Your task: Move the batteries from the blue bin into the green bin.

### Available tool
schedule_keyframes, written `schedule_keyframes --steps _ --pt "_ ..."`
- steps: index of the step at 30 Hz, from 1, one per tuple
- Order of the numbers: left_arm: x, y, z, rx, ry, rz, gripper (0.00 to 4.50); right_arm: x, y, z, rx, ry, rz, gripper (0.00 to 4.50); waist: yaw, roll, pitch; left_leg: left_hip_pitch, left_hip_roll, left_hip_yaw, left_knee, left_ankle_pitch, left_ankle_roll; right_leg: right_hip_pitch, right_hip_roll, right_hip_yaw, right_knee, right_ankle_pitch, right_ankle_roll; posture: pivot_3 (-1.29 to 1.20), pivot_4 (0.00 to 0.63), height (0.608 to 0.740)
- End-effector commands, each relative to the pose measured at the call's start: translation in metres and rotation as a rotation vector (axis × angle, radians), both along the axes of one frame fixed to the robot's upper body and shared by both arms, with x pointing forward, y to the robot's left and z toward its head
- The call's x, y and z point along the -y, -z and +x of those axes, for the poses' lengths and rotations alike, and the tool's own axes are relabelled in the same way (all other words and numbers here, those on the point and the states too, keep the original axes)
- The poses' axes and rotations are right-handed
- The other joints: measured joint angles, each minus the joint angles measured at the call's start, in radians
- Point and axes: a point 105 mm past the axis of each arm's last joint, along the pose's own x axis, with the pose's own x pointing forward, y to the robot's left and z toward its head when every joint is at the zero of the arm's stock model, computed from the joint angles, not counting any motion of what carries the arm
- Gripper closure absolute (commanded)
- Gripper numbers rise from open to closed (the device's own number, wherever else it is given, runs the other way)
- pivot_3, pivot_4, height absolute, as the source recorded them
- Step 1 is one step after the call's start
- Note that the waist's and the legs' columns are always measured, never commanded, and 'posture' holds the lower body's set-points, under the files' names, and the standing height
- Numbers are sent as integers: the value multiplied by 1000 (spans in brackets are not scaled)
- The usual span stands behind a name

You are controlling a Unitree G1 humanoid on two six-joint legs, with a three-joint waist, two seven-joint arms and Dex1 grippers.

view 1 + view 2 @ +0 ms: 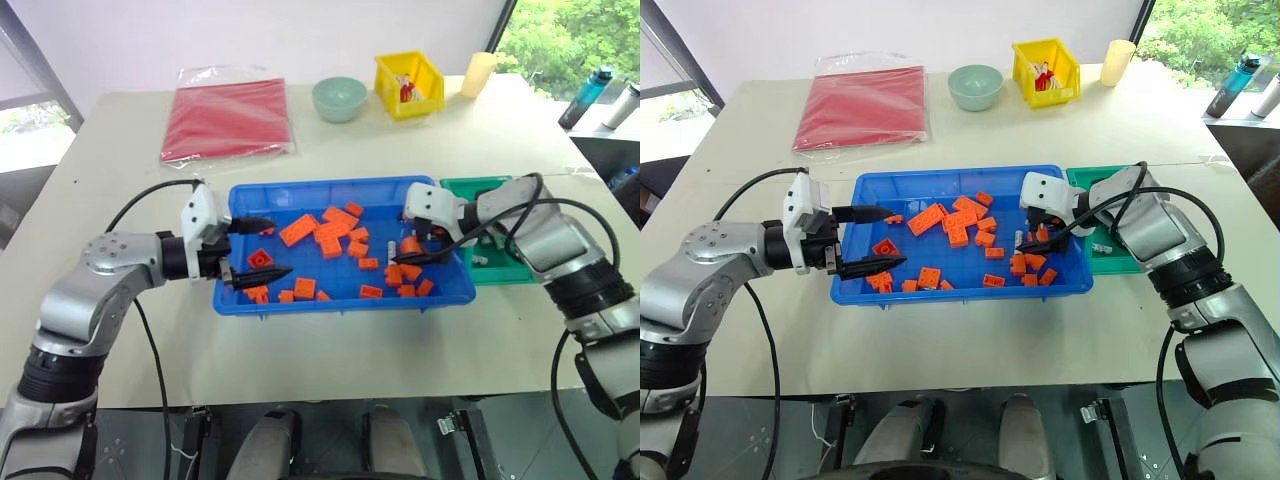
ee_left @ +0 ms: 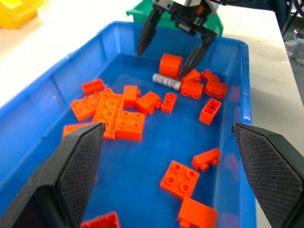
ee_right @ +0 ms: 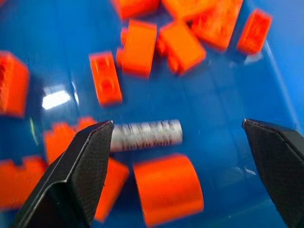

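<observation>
The blue bin (image 1: 330, 300) sits mid-table and holds several orange bricks. One silver-grey battery (image 3: 147, 135) lies on its floor near the right end, beside an orange cylinder (image 2: 171, 65). My right gripper (image 2: 161, 65) is open and angled down just above the battery (image 2: 166, 81), one finger on each side and not touching it. The green bin (image 1: 500, 270) touches the blue bin's right side, partly hidden by my right arm. My left gripper (image 1: 282, 247) is open and empty over the blue bin's left end.
At the back of the table are a yellow bin (image 1: 408, 83), a pale green bowl (image 1: 339, 98), a red bag in clear plastic (image 1: 228, 117) and a cream cup (image 1: 478, 73). Bottles (image 1: 585, 95) stand off the far right.
</observation>
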Motion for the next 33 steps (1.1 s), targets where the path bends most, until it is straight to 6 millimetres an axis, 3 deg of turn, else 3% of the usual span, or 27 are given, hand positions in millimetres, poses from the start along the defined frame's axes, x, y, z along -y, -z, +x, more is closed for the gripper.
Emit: schedule_keyframes --steps 1,9,15,33 --pt "-5 -14 -4 59 -21 -8 0 1 -13 8 52 -37 -24 51 0 0 0 0 0 0 0 0 0 0 0 0 0 0 0 0 150 717" --pt "-6 -15 -4 66 -42 -16 0 1 -6 5 26 -93 -52 51 2 0 0 0 0 0 0 0 0 0 0 0 0 0 0 0 150 717" --pt "-6 -16 -2 70 -44 -18 0 4 -15 4 26 -63 -12 51 2 0 0 0 0 0 0 0 0 0 0 0 0 0 0 0 150 717" --pt "-3 -19 1 74 -10 -5 0 -15 6 3 24 -232 -105 51 0 0 0 0 0 0 0 0 0 0 0 0 0 0 0 0 150 717"
